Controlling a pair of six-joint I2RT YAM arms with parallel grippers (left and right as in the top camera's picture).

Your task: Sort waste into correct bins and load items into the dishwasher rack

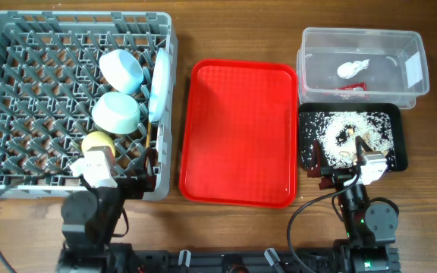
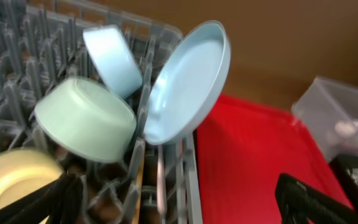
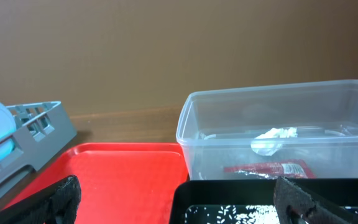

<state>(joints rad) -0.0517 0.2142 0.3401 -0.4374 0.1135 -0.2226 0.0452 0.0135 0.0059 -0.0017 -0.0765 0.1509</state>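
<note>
Looks sorted; left gripper [image 2: 176,199], right gripper [image 3: 179,196] both spread, empty.
Retreat straight; avoid pale blue plate [image 2: 188,81] upright, upper centre.

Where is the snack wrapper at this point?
In the overhead view the wrapper lies inside the clear tub at the far right of the table, next to the white tissue, near the wall that borders the black tray.

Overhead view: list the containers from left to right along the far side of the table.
grey dishwasher rack → red tray → clear tub
</note>
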